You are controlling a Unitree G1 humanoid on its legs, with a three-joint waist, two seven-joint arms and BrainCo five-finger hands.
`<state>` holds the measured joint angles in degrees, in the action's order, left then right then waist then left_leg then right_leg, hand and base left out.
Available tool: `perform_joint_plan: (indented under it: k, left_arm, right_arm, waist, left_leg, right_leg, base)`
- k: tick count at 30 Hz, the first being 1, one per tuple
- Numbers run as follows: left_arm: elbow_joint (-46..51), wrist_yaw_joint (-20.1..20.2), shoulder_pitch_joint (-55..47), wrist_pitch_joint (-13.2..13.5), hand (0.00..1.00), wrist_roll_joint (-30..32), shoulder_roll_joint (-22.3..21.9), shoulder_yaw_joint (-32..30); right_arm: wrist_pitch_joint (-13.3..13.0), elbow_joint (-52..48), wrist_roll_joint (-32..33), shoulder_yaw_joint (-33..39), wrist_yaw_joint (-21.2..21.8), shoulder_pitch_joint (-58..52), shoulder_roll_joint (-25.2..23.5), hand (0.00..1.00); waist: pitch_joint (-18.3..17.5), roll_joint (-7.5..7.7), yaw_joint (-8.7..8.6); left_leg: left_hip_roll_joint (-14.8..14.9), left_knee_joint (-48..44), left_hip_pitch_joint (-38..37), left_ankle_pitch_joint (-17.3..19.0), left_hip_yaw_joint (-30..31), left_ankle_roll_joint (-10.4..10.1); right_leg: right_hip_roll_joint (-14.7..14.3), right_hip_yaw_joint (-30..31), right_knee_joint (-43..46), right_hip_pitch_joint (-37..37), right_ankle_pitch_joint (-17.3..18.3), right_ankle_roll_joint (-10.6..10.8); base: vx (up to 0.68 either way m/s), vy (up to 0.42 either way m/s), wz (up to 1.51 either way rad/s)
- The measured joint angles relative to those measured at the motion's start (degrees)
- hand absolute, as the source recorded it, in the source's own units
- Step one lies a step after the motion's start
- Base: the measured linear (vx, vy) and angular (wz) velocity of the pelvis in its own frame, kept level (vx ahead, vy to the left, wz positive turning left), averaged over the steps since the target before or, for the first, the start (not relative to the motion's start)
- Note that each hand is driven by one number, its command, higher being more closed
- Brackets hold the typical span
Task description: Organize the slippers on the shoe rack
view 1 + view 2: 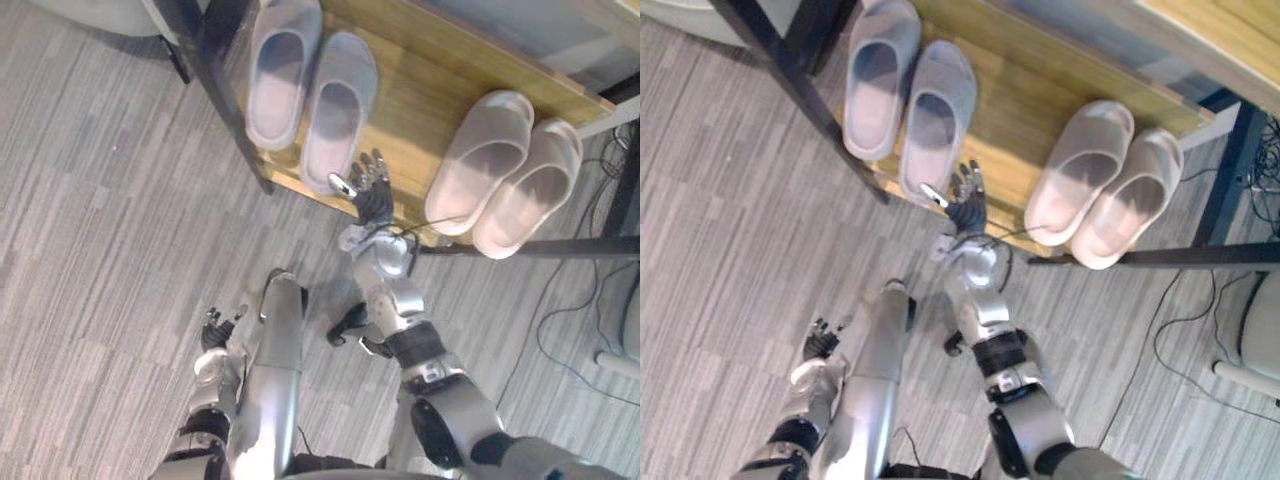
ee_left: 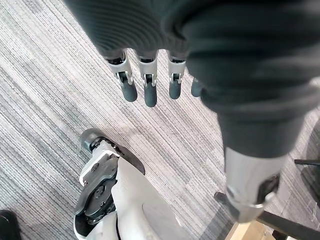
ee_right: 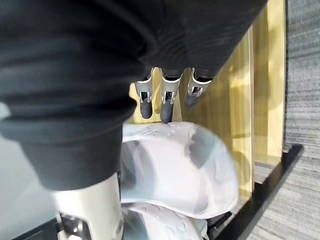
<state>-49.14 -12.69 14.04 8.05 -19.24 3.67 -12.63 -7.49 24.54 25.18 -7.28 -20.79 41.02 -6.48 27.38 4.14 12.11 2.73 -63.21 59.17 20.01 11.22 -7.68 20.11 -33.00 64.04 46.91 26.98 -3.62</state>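
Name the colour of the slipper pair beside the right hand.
Grey slippers, clearest in the left eye view.

The shelf point(image 1: 420, 90) was grainy pale wood, its frame point(image 1: 229, 100) matt black metal; the grey slippers point(image 1: 283, 70) and pale slippers point(image 1: 488, 152) looked smooth, matt plastic; the carpet point(image 1: 100, 250) was coarse, streaked cloth

Grey streaked carpet point(image 1: 100, 200) covers the floor. The shoe rack point(image 1: 420, 90) stands on it — wooden shelf, black frame. Past its right end lie thin black cables point(image 1: 543, 322) and a white furniture leg point(image 1: 620, 362).
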Motion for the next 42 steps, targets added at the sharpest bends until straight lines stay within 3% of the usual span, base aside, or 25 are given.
perform_joint_plan:
  k: [19, 23, 27, 31, 38, 42]
  left_arm:
    - [-1.6, -0.7, 1.0, 0.2, 0.0, -0.1, -0.2, 0.0]
    - [-1.6, -0.6, 1.0, 0.3, 0.0, -0.2, -0.2, -0.1]
    - [-0.8, -0.4, -0.4, 0.3, 0.0, -1.0, -0.6, 0.1]
    - [-0.3, -0.6, -2.5, 0.9, 0.0, -1.2, 0.2, 0.3]
    - [-1.2, 2.6, -6.0, 1.2, 0.0, 0.2, 3.3, 11.0]
    - [-4.0, 4.2, -10.8, 1.1, 0.0, 3.4, 4.1, 13.1]
  right_arm:
    - [-0.6, 7.7, 2.0, 4.1, -1.0, 6.3, 0.4, 0.0]
    - [0.6, 2.4, -0.6, 3.0, 0.0, 2.5, 0.8, 0.0]
    - [1.3, -6.7, -6.3, -0.3, 0.6, -5.7, 2.0, 0.0]
    - [1.2, -12.9, -12.2, -4.0, 2.1, -14.3, 2.3, 0.0]
    - [1.7, -12.1, -22.1, -11.0, 8.1, -25.6, 8.2, 0.0]
    - [1.7, -6.4, -25.7, -10.5, 11.8, -30.7, 10.1, 0.0]
  waist:
    - [-0.2, -0.55, 1.09]
    - [-0.1, -0.7, 0.75]
    - [-0.1, -0.89, -0.35]
    - [-0.1, -0.82, -2.05]
    - [-0.6, -0.39, -4.28]
    - [-6.6, -0.13, -6.18]
  left_leg:
    - [0.5, -1.0, 1.0, 0.2, -0.3, 0.4]
    - [0.8, -1.2, 0.3, 0.2, -0.6, 0.4]
    - [1.9, 0.3, -5.8, 0.6, -2.4, 1.1]
    - [4.0, 8.1, -14.7, -0.7, -5.3, 1.6]
    - [5.7, 31.1, -33.4, -9.1, -11.2, 1.3]
    - [5.6, 43.8, -42.9, -13.6, -15.5, 1.4]
  right_leg:
    - [0.8, -0.3, 2.0, 1.0, 0.9, -1.1]
    - [0.7, -0.2, 1.9, 0.2, 0.7, -1.4]
    - [-0.2, 0.9, -0.4, -5.1, 0.3, -1.0]
    - [-3.2, 1.9, -9.0, -11.9, -3.5, -0.6]
    - [-9.6, 3.8, -32.0, -25.8, -14.0, 0.4]
    - [-12.6, 6.0, -44.5, -32.3, -19.8, 1.3]
  base:
    - [-0.01, -0.028, 0.01]
    - [0.01, 0.0, 0.0]
    - [0.03, 0.005, -0.09]
    - [0.01, 0.013, -0.31]
    - [0.05, 0.016, -0.26]
    - [0.15, 0.032, -0.33]
